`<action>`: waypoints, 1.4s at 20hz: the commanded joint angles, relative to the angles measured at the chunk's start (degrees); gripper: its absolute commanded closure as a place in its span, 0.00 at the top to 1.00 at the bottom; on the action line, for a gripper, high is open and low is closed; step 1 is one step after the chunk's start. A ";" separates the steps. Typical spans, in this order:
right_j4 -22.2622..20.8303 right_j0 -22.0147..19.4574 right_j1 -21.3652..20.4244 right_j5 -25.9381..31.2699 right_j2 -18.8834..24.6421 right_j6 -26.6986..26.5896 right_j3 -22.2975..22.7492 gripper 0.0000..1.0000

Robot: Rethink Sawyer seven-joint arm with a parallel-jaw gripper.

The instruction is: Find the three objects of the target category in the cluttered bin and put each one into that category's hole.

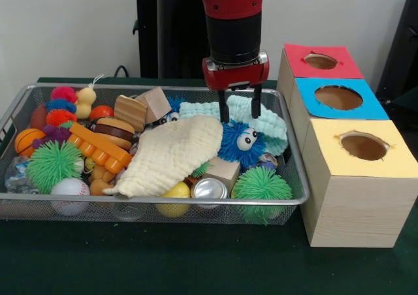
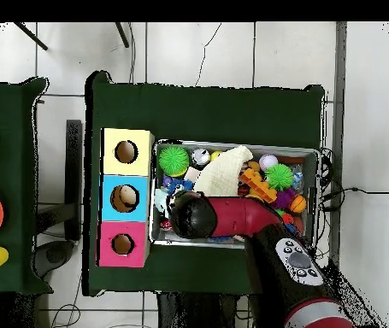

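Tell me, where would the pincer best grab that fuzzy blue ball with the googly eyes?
Probably from straight above, closing on the round body of the fuzzy blue ball behind its eyes. It sits on top of the heap in the cluttered bin, with the cream cloth against one side and the mint cloth behind, so the top is the freest way in. The pincer hangs open just above it.

My table [image 2: 206, 111] wears a dark green cloth, and a second green table [image 2: 9, 154] stands beside it. Under both I see a pale tiled floor [image 2: 189, 51] with thin cracks. Behind me rises a plain white wall [image 1: 59, 27].
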 commanded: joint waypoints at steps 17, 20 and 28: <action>-4.03 -2.21 -1.42 0.05 0.28 1.85 3.19 1.00; -3.73 -2.18 -3.62 1.66 0.18 1.47 3.80 1.00; -0.45 -1.50 -15.97 12.98 0.39 -1.42 4.95 1.00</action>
